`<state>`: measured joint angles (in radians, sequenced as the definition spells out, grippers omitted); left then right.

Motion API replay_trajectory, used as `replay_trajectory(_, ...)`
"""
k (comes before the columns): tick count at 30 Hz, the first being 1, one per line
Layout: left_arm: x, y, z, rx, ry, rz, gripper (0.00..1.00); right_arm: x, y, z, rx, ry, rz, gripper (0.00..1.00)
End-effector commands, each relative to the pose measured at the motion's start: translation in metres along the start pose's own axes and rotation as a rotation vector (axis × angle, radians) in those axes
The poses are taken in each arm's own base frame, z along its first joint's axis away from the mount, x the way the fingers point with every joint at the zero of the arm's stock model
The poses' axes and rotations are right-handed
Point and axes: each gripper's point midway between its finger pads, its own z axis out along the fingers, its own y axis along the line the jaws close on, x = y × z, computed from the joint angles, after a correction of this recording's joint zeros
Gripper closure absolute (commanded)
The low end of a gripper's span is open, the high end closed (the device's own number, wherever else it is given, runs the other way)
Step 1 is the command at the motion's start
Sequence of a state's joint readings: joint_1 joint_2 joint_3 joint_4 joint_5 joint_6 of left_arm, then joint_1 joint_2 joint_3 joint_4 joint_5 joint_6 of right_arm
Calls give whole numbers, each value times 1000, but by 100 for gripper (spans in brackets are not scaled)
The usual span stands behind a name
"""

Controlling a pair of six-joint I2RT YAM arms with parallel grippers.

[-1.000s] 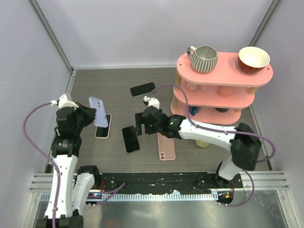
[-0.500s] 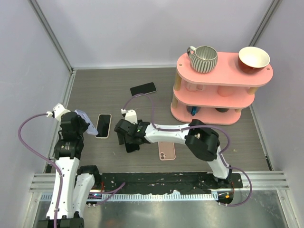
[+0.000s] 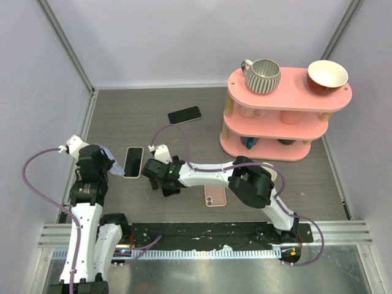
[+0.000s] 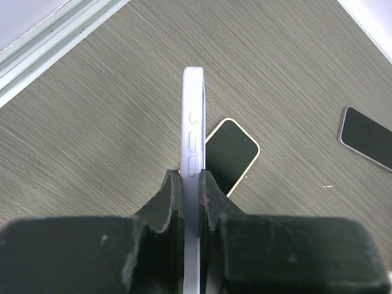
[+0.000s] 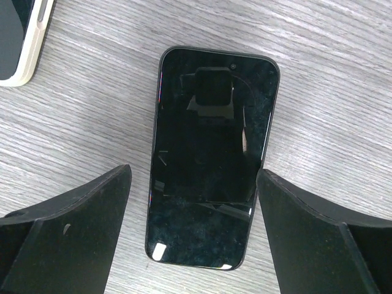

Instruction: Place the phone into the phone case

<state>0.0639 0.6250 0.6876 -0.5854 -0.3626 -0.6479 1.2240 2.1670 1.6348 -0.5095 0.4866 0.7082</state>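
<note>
From above, my left arm is folded up at the left side of the table. My left gripper is clamped tight on the lavender phone case, lifted just beside a cream-edged phone. My right arm stretches low and far to the left, with my right gripper over the black phone.

Through my left wrist camera, the case stands edge-on between my fingers, with its side buttons facing the lens.

Through my right wrist camera, my fingers are spread wide on either side of the black phone. It lies flat, screen up, and I hold nothing.
</note>
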Motion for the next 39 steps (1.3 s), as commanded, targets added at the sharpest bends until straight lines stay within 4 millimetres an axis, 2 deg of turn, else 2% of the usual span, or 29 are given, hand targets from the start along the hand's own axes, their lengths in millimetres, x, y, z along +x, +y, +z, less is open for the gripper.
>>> replay_trajectory(1, -11, -1, -2, -4, -44, -28, 100, -7, -3, -3, 42, -36, -40, 11)
replay_trajectory(7, -11, -2, -1, 2, -43, -30, 100, -17, -7, -9, 51, -72, -44, 5)
replay_trajectory(11, -11, -3, -1, 5, -41, -27, 100, -7, -2, -3, 27, -44, -55, 4)
replay_trajectory(18, -8, -5, 0, 14, -33, -26, 100, 14, -4, 8, 15, 7, -60, 7)
replay_trajectory(25, -5, -11, 2, 47, -16, -27, 100, 11, -19, 14, 16, 25, -37, 13)
replay_trajectory(28, 0, -20, 1, 90, 14, -35, 100, 14, -27, 13, 25, 22, -48, 18)
replay_trajectory(31, 14, -43, -3, 223, 93, -29, 100, 8, -36, 8, 37, 7, -53, 24)
replay_trajectory(32, 18, -56, -4, 304, 108, -12, 100, 14, -40, 8, 27, 30, -54, 25)
replay_trajectory(33, 27, -71, -12, 396, 165, -5, 100, 2, -45, 5, 7, 22, -20, 27)
replay_trajectory(34, 31, -77, -15, 427, 192, -31, 100, 8, -54, 5, 9, 38, -13, 32)
replay_trajectory(36, 43, -87, -20, 484, 260, -58, 100, -2, -62, 0, -10, 20, 20, 37)
replay_trajectory(37, 44, -92, -21, 507, 274, -81, 100, -14, -64, -12, -30, -9, 38, 42)
replay_trajectory(39, 58, -95, -19, 532, 328, -104, 100, -15, -72, -17, -47, -12, 49, 46)
